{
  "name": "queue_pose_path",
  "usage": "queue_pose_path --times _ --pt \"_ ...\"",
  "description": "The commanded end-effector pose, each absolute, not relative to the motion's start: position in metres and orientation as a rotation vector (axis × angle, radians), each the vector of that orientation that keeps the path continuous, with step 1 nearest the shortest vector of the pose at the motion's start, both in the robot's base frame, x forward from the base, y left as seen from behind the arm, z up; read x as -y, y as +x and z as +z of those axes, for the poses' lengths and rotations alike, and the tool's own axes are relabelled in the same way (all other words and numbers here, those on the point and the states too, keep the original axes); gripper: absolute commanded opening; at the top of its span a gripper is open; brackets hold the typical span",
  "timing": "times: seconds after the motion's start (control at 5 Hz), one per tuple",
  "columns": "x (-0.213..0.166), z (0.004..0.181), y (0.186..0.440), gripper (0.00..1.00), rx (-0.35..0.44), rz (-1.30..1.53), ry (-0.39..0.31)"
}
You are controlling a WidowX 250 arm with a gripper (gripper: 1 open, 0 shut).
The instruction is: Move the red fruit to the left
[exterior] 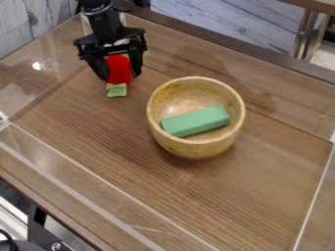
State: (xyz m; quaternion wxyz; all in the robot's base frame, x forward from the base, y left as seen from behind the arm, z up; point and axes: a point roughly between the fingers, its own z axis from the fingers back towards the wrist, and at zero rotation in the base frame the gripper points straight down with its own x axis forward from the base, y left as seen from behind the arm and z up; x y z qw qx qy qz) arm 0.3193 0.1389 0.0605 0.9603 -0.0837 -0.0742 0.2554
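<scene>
arm (96, 14): black, slim, with thin pale edges seen along its upper part
gripper (110, 50): black, built of narrow angular links; two dark fingers are seen
small parts: screws and markings cannot be made out, too blurred
</scene>
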Motion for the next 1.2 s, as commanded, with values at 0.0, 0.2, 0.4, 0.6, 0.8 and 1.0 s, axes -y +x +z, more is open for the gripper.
queue_pose_path --times 0.0,0.2,0.4,0.6,0.8,1.0 --pt "-0.157 0.08 0.33 1.0 0.221 0.425 -0.157" --pt "-0.174 0.074 0.336 1.0 0.225 0.359 -0.155" --pt "-0.189 0.072 0.34 1.0 0.228 0.295 -0.156" --pt "-0.199 0.073 0.34 1.0 0.229 0.234 -0.17" --pt "-0.186 0.082 0.334 1.0 0.235 0.181 -0.185" --pt "-0.173 0.092 0.329 1.0 0.244 0.127 -0.197"
